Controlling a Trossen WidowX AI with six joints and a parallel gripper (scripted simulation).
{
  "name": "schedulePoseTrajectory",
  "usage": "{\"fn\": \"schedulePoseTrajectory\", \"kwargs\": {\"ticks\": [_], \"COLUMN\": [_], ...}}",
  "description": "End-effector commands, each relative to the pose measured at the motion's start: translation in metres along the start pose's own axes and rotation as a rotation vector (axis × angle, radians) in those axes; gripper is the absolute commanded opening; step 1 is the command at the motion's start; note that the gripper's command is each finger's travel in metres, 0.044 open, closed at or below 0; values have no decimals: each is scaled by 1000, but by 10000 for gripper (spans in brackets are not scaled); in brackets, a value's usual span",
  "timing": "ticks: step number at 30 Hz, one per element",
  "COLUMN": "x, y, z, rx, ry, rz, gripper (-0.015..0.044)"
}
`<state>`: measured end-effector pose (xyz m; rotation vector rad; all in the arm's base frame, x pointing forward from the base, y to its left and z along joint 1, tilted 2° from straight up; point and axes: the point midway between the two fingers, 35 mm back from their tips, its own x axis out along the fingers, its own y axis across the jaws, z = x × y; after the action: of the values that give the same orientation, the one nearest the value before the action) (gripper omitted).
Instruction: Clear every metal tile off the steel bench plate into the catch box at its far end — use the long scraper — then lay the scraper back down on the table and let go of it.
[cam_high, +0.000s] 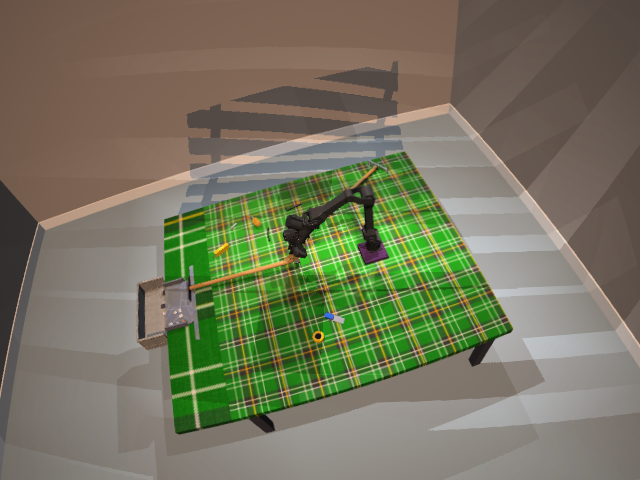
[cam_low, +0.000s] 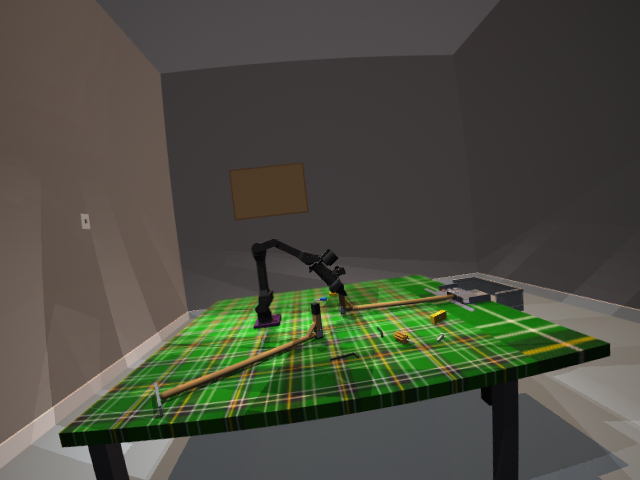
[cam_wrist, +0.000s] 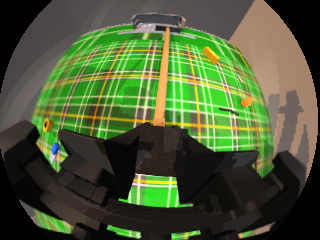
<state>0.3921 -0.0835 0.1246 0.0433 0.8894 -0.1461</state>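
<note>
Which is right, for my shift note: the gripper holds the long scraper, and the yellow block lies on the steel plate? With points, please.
The block's place is wrong: the top view shows the yellow block (cam_high: 221, 249) (cam_low: 438, 316) (cam_wrist: 211, 55) on the green plaid tabletop. The rest stands.

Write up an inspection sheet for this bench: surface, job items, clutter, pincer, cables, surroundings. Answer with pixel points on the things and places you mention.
Surface: table (cam_high: 392, 341) (cam_low: 289, 392) under green plaid, no damage seen.
Bench plate: steel plate (cam_high: 178, 298), several small tiles (cam_high: 178, 312) remaining.
Catch box: open box (cam_high: 152, 343) at the plate's far end, past the table edge.
Long scraper: wooden handle (cam_high: 242, 273) (cam_low: 398, 303) (cam_wrist: 163, 80) reaching the plate.
Second tool: similar, on the table (cam_high: 364, 177) (cam_low: 242, 362).
Clutter: yellow block (cam_high: 221, 249) (cam_low: 438, 316) (cam_wrist: 211, 55), orange ring (cam_high: 313, 336) and small pieces.
Pincer (cam_high: 295, 258) (cam_low: 342, 299) (cam_wrist: 160, 127): shut on the scraper.
Cables: nothing seen.
Surroundings: walls, floor, brown wall panel (cam_low: 268, 191).
</note>
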Motion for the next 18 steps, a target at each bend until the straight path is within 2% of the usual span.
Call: {"fn": "schedulePoseTrajectory", "kwargs": {"ticks": [1, 18], "x": [-6, -18], "y": [1, 2], "z": [-5, -28], "rx": [-5, -4], "ry": [-10, -10], "rz": [3, 3], "gripper": [0, 0]}}
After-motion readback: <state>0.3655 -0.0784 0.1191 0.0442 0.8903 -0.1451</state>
